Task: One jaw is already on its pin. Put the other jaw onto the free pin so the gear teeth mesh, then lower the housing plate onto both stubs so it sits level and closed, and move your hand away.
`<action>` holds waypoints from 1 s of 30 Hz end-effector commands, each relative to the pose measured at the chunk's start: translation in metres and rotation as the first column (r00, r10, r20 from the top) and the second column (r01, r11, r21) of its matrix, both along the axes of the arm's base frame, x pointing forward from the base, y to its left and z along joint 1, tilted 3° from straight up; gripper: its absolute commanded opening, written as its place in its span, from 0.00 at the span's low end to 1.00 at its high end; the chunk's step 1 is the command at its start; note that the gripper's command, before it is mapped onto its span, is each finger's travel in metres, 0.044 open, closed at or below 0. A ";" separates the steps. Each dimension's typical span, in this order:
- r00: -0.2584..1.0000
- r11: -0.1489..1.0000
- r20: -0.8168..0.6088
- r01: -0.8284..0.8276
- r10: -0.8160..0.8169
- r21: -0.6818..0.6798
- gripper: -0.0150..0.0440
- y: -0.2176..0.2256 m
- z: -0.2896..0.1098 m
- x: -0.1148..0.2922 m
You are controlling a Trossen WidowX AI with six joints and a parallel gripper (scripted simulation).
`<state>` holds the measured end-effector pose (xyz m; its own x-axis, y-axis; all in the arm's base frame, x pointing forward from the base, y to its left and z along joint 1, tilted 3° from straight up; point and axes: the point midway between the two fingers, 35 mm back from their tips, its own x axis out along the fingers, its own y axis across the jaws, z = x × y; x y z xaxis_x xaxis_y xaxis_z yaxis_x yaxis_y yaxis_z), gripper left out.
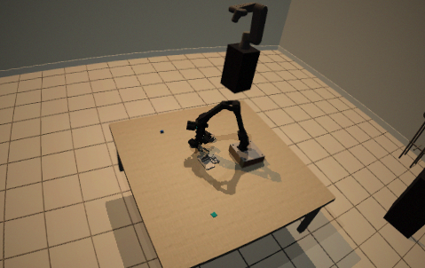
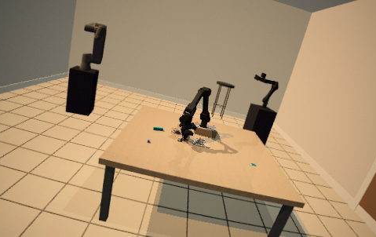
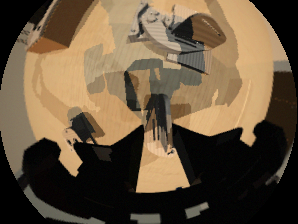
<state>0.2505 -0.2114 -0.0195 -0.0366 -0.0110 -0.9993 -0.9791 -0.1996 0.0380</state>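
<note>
My gripper (image 3: 156, 125) (image 2: 183, 138) points down and is shut on a slim grey part, apparently the loose jaw (image 3: 161, 112), which stands lengthwise between the fingertips. The grey assembly with its base and one jaw (image 3: 154, 27) (image 1: 207, 162) (image 2: 201, 142) lies ahead of the fingers, at the top of the wrist view, apart from the held part. Its pins and gear teeth are too small to make out. Another dark grey part (image 3: 81, 127) (image 2: 176, 131), perhaps the housing plate, lies to the left in the wrist view. Whether the held jaw touches the table cannot be told.
The arm's base block (image 1: 246, 154) (image 2: 206, 133) (image 3: 65, 22) stands close to the parts. A small blue object (image 1: 161, 131) (image 2: 148, 141), a flat teal piece (image 1: 214, 215) (image 2: 253, 165) and a longer teal block (image 2: 158, 129) lie farther off on the table (image 1: 165, 177) (image 2: 146, 157).
</note>
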 end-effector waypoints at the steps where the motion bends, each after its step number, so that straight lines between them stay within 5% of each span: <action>1: 1.000 1.000 0.008 0.002 -0.001 -0.012 0.48 -0.003 0.015 0.003; 24: 1.000 1.000 0.007 0.002 -0.002 -0.014 0.48 0.000 0.070 0.003; 30: 0.992 0.992 0.011 0.129 -0.129 -0.016 0.48 0.017 0.072 0.006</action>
<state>0.2558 -0.2044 0.0510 -0.0266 -0.0231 -0.9994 -0.9908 -0.1318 0.0294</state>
